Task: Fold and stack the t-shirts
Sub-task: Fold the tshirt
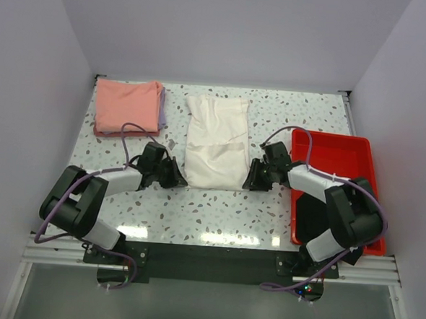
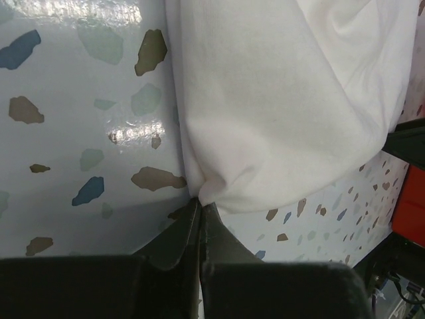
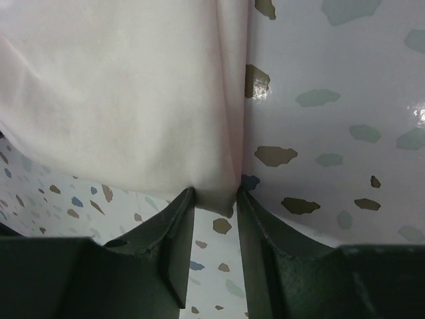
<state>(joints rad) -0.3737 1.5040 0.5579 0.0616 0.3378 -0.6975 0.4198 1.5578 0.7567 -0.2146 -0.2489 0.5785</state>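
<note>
The cream-white t-shirt (image 1: pixel 215 141) lies as a long folded strip at mid-table. My left gripper (image 1: pixel 177 179) sits at its near left corner, and in the left wrist view it (image 2: pixel 200 203) is shut, pinching a pucker of the white cloth (image 2: pixel 285 100). My right gripper (image 1: pixel 251 182) is at the near right corner. In the right wrist view it (image 3: pixel 214 196) has its fingers a little apart, with the corner of the cloth (image 3: pixel 119 100) wedged between the tips and touching both. A folded salmon-pink t-shirt (image 1: pixel 126 105) lies at the back left on a lavender one (image 1: pixel 162 113), of which only an edge shows.
A red plastic tray (image 1: pixel 330 135) stands at the right, under the right arm's rear links; a corner of it (image 2: pixel 408 199) shows in the left wrist view. The speckled table (image 1: pixel 217 210) ends at a metal rail near the arm bases. White walls close in three sides.
</note>
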